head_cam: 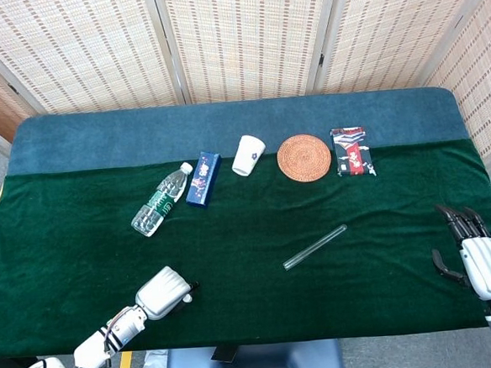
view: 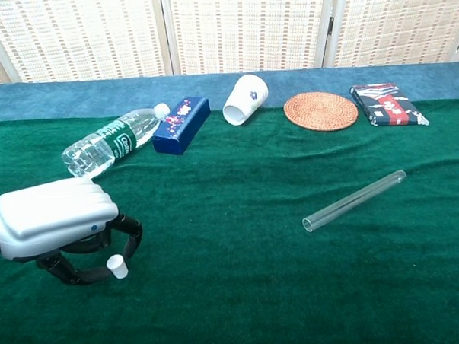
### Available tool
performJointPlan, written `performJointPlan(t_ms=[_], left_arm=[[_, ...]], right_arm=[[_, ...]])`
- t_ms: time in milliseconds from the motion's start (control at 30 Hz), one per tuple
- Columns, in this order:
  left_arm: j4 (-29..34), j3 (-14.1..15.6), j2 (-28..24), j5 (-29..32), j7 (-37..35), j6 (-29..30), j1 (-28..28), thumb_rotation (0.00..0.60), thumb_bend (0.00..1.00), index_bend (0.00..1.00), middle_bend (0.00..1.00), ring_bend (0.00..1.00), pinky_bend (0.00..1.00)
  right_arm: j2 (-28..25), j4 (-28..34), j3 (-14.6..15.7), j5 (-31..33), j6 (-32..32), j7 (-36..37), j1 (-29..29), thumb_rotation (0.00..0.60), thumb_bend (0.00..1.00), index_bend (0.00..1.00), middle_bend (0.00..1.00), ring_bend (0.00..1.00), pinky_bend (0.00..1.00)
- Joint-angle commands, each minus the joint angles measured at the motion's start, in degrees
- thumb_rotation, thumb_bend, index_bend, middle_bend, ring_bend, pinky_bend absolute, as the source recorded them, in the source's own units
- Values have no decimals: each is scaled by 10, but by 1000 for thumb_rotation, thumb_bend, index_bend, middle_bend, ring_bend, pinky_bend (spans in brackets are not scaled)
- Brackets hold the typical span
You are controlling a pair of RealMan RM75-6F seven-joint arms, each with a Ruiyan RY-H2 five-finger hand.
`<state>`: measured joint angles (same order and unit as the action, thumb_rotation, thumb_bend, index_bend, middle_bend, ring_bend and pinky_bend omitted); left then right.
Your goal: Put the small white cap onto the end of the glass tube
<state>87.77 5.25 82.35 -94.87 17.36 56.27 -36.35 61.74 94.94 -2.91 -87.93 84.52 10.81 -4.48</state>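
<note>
Left hand: my left hand (view: 53, 221) lay low on the green cloth (view: 242, 293) at the near left, with its dark fingers (view: 129, 231) curled around the small white cap (view: 117, 266). The cap was pinched at the fingertips, I judged (whether it already was off the cloth, I could not tell).

Right hand: my right hand (head_cam: 478, 256) hovered over the far right edge of the table, with fingers spread and holding nothing.

Cap: it stood with the open side up, at the near left, well apart from the glass tube (view: 355, 201).

Tube: it lay flat and diagonal on the cloth, right of the centre, with its open end toward me; nothing touched it.

Risk one: the cap was very small against my fingers, so a weak pinch could let it slip or turn on the way over.

Risk two: the tube was round and nothing held it. If I pushed the cap on it with one hand only, it could roll or slide away. I judged my right hand should hold it first.

Other things: a water bottle (view: 112, 140), a blue box (view: 181, 124) and a paper cup (view: 244, 99) lay further back.
</note>
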Motion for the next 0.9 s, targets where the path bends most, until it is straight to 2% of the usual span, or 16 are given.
performJointPlan(t_ms=[33,300,433,567,700,800,867,900], left_arm=[[-1,0,1,0,-2,0,0,600,397,524,1000,872,797],[-1,0,-2,-3,-19,7,1,600,505,551,1000,878,797],[8,-2,-14,-2,-36,19,5,600,524,558,1000,878,797],[23,-10,-34,7,-68,36,10,600,530,559,1000,880,797],[34,-20,-56,15,-93,58,19,600,532,558,1000,883,797],[44,-25,-72,19,-111,75,26,600,532,556,1000,883,797],[48,-29,-81,21,-121,86,31,600,532,555,1000,883,797],[50,-30,-84,22,-123,90,33,600,532,555,1000,883,798]], right_arm=[[0,0,0,0,0,0,0,600,550,45,150,134,45],[-2,4,1,-4,0,-3,-1,600,550,45,151,139,56],[-7,13,1,-13,-11,-19,-11,600,550,53,173,169,124],[-13,30,-1,-26,-38,-57,-34,600,550,69,244,241,235],[-10,51,-7,-37,-90,-105,-75,600,550,75,370,381,413],[2,60,-13,-35,-137,-147,-108,600,550,105,493,540,569],[14,65,-17,-27,-170,-174,-131,600,550,139,625,708,711],[19,66,-20,-20,-185,-185,-141,600,550,150,670,757,748]])
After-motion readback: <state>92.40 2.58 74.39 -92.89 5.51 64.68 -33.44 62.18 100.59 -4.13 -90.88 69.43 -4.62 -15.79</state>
